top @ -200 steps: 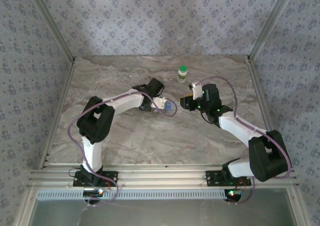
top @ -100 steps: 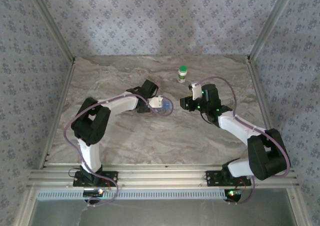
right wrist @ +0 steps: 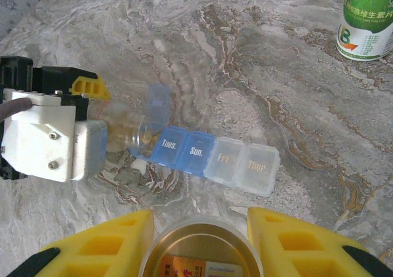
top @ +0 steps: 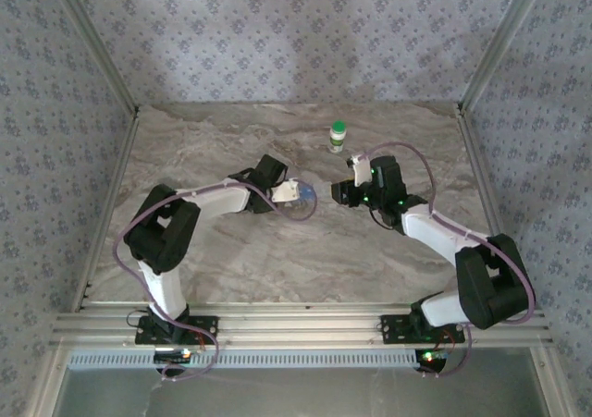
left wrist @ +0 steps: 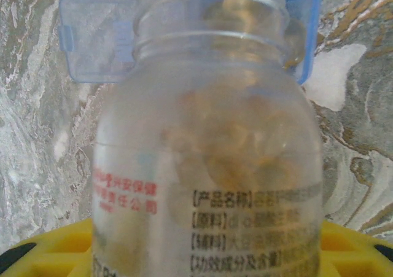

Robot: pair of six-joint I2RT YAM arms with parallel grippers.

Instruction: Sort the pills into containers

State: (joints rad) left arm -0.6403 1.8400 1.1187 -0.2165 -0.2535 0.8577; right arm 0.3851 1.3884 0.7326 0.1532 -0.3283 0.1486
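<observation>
- Over the middle of the worktop (top: pixel 231 251), the left claw (top: pixel 289 193) has its jaws closed on the body of a clear bottle (left wrist: pixel 209 166). That grip looks unchanged over the last second.
- What changes is the left arm. In the top view its elbow sinks toward 8 o'clock and its wrist slides a little the same way. The bottle now lies flatter, with its mouth pointing toward 3 o'clock.
- The pill box (right wrist: pixel 209 154) lies flat on the worktop near the centre, in the same spot as a second ago. In the right wrist view it runs from 9 o'clock to 3 o'clock, and the lid (right wrist: pixel 158 102) of its 9 o'clock cell stands open.
- The clear bottle's mouth sits just over that open cell, and amber pills (left wrist: pixel 233 142) crowd toward the neck. Whether any has dropped in I cannot tell.
- The right claw (right wrist: pixel 199 240) waits at 3 o'clock of the box, closed around the clear bottle's gold cap. It edges only slightly toward the box.
- A green-capped bottle (top: pixel 339 136) stands at 1 o'clock of the box, well apart from it.
- My reading is that the pour into the first cell is under way, and the extra tilt should bring pills out. The other cells seem shut.
</observation>
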